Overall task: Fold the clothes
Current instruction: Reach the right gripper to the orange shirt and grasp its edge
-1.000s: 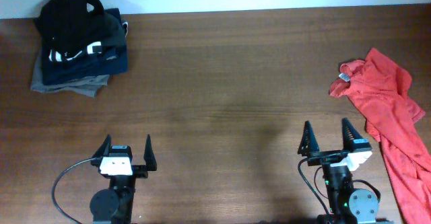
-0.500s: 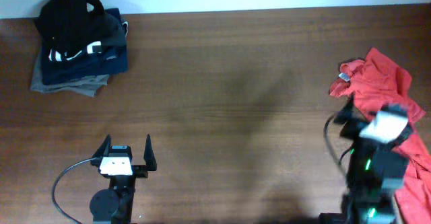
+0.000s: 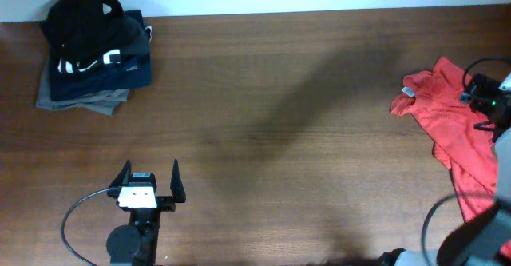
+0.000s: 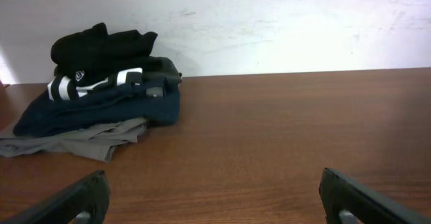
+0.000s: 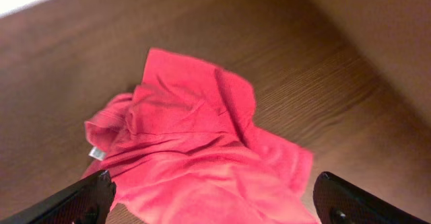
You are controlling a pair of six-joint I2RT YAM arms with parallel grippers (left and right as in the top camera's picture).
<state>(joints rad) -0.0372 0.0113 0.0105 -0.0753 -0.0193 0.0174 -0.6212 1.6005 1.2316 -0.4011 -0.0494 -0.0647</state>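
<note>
The orange-red T-shirt [image 3: 444, 116] lies crumpled at the table's right edge, its white neck label [image 3: 409, 92] at its left end. My right gripper [image 3: 481, 98] hovers above the shirt, open and empty. In the right wrist view the shirt [image 5: 195, 150] fills the space between and ahead of the wide-open fingers [image 5: 215, 204], with the label [image 5: 97, 154] at the left. My left gripper [image 3: 149, 176] is open and empty near the front left, far from the shirt. Its fingers [image 4: 215, 200] show only bare wood between them.
A stack of folded black, navy and grey garments [image 3: 92, 50] sits at the back left corner, also seen in the left wrist view [image 4: 101, 89]. The brown wooden table [image 3: 271, 122] ends just right of the shirt. A white wall runs along the back.
My right arm has swung from the front right of the table out and back to above the shirt at the right edge. The left arm has not moved.
</note>
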